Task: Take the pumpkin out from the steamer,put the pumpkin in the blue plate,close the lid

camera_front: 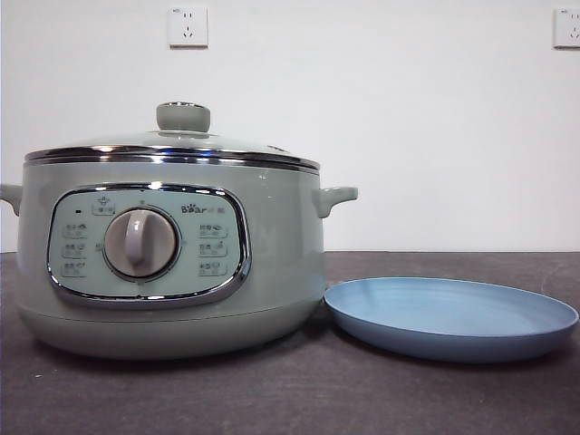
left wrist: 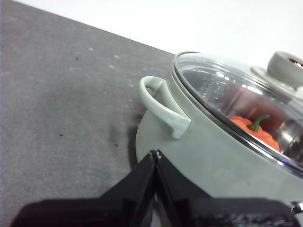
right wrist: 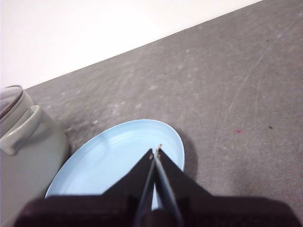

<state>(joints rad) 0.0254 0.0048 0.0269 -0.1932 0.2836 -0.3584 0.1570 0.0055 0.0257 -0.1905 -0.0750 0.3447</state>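
Under the glass lid [left wrist: 227,90], inside the steamer [left wrist: 208,156], the pumpkin [left wrist: 253,127] is seen in the left wrist view. It is orange with a curved green stem, and only its top is shown through the glass. It cannot be seen from the front.

The lid [camera_front: 172,145] is set flat on the steamer [camera_front: 168,263], and its green knob [camera_front: 183,116] is at the top. A shiny frame with a round dial [camera_front: 140,243] and small buttons is placed on the front of the pot. A small handle [camera_front: 333,199] is stuck out from each side.

Just beside the steamer, the blue plate [camera_front: 453,317] is laid flat on the dark grey surface [camera_front: 290,399]. Nothing is held in it. Its near rim looks very close to the pot, but whether they touch cannot be told.

The left hand [left wrist: 155,153] is held low beside the steamer, near one side handle [left wrist: 163,106]. Its two black jaws are pressed together, and nothing is held between them.

The right hand [right wrist: 155,151] is held in front of the blue plate [right wrist: 118,156]. Its jaws are pressed together too, with nothing between them.

A white wall [camera_front: 408,118] with two sockets [camera_front: 188,26] is seen behind the surface.
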